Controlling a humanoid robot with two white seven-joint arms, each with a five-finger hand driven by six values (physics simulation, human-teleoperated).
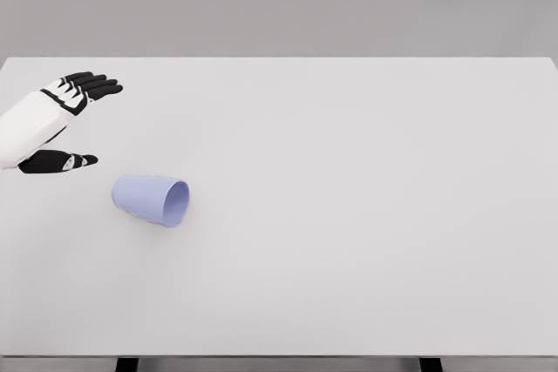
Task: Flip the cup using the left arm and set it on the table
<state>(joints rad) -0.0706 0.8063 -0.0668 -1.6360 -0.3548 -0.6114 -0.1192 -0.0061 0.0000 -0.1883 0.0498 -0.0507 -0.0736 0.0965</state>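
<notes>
A pale lavender cup lies on its side on the white table, its open mouth facing right and slightly toward me. My left hand hovers at the table's left edge, up and to the left of the cup. Its black fingers are stretched out toward the right, and the thumb is spread below them. The hand holds nothing and does not touch the cup. The right arm does not show.
The table's far edge runs across the top against a grey wall, and its near edge sits along the bottom with dark legs beneath.
</notes>
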